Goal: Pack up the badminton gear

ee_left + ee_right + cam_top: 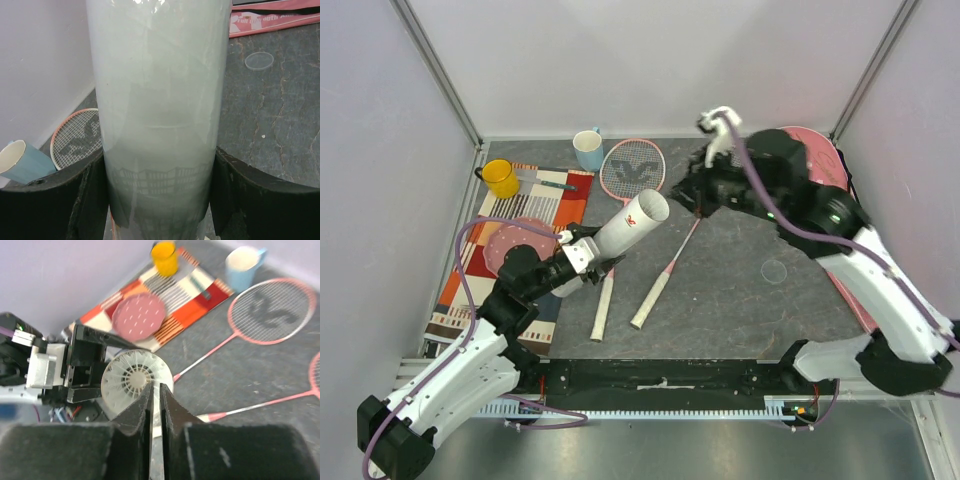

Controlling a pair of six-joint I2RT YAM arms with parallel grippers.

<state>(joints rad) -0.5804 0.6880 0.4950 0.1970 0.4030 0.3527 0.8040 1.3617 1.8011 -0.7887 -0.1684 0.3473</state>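
Note:
My left gripper (582,262) (160,170) is shut on the long white tube (625,228) (160,90) and holds it tilted, with the open mouth toward the right arm. My right gripper (688,192) (156,386) is at that mouth. Its jaws are closed to a thin gap with nothing between them, clear of a white shuttlecock (131,380) sitting in the mouth. One pink racket (632,168) (272,311) lies behind the tube. The second racket (655,295) lies beside it, its head under the right arm. The pink bag (817,160) (280,20) lies at the right.
A striped mat (565,208) at the left carries a pink plate (515,240) and cutlery (545,182). A yellow mug (500,178) and a blue mug (588,150) (20,161) stand at the back. A clear round lid (775,270) (259,61) lies right of centre.

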